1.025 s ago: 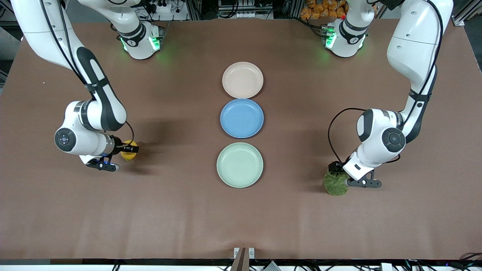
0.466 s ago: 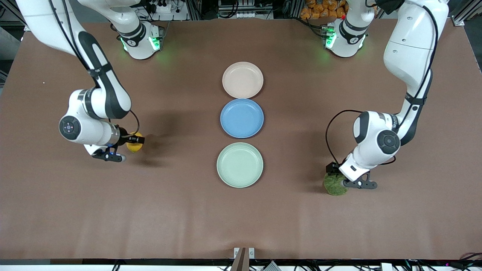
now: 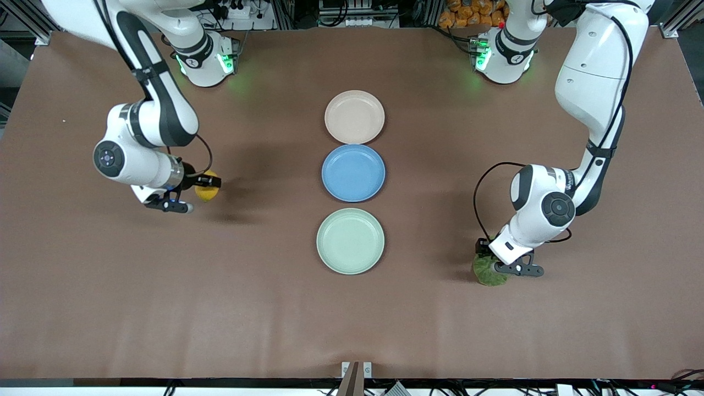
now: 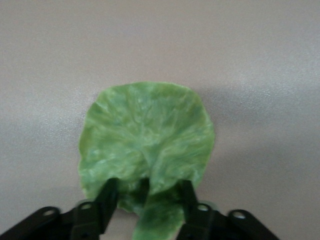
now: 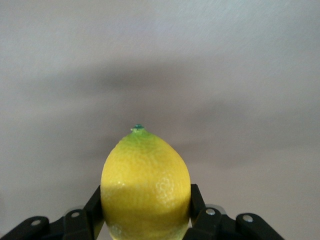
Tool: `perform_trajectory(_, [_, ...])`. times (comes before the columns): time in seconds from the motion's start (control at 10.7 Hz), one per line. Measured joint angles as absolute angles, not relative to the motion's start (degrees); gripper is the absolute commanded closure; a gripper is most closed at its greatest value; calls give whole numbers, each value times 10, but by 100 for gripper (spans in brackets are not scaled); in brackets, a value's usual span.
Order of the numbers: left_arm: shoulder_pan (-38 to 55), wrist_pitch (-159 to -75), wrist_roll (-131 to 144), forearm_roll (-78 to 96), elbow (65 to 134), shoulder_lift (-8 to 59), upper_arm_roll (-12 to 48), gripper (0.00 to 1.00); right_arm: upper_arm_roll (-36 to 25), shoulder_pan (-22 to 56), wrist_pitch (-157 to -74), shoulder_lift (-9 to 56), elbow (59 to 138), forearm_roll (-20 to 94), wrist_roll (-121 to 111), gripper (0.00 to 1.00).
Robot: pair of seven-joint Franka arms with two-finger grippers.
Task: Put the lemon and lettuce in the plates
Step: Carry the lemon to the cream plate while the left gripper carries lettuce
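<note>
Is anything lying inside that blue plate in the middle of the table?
Nothing shows in the round blue plate: its whole inner surface is bare. What lies under it, on the brown table, is covered by the plate itself.

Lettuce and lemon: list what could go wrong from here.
1. The left gripper straddles only the lettuce stem end, jaws not visibly shut; the flat leaf may slip out or stay on the table.
2. The right gripper holds the rounded lemon up in the air; it could squirt from the jaws and miss the plates.
</note>
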State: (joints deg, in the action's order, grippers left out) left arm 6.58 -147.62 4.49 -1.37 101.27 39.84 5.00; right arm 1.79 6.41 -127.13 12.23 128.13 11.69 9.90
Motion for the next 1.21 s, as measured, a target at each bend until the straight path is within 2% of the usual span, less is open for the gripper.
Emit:
perform_trajectory(0.28, [66,-1477,45,-14,1003,399,50,100,18,102,-1265,93,1304,126,144,92])
perform_trajectory(0.75, [76,-1478,45,-16,970,393,53,100,21,254,-1260,62,1305,129,367,98])
perform_trajectory(0.93, [107,-1478,71,-16,954,382,58,100,21,319,-1272,61,1305,131,461,98])
perform_trajectory(1.21, [187,-1474,178,-16,931,370,59,100,21,361,-1287,61,1305,197,495,98])
